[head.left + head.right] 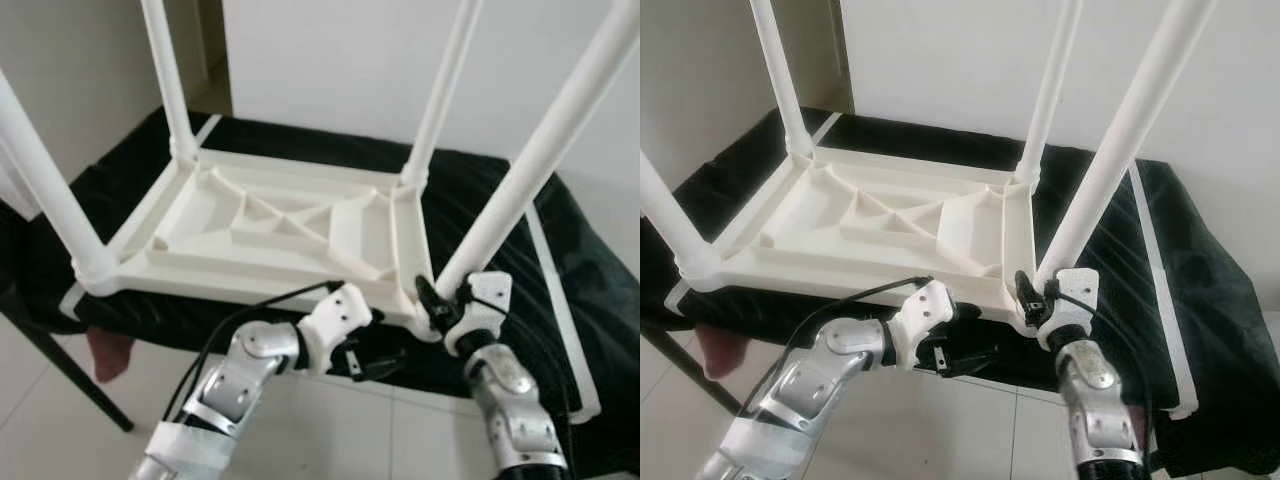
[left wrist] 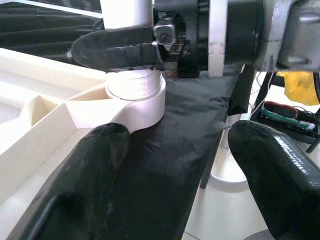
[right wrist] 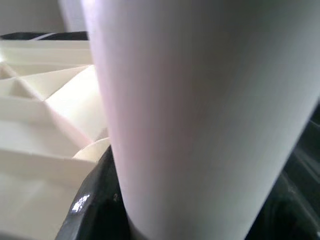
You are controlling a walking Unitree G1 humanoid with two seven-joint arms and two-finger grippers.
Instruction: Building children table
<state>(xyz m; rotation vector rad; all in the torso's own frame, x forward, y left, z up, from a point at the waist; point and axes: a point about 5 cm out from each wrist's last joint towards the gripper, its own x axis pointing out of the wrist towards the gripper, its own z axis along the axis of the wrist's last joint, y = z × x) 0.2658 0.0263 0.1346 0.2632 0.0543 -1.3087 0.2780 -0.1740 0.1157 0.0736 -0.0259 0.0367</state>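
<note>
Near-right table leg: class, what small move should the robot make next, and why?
Probably twist the leg further with the right gripper, which clamps its base. In the left wrist view, threads still show above the corner socket, so it looks not fully seated.

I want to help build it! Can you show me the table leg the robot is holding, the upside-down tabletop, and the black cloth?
table leg (image 1: 520, 180), left eye view, middle of the shaft.
tabletop (image 1: 270, 225), left eye view, ribbed underside.
black cloth (image 1: 590, 270), left eye view, bare right part.
</note>
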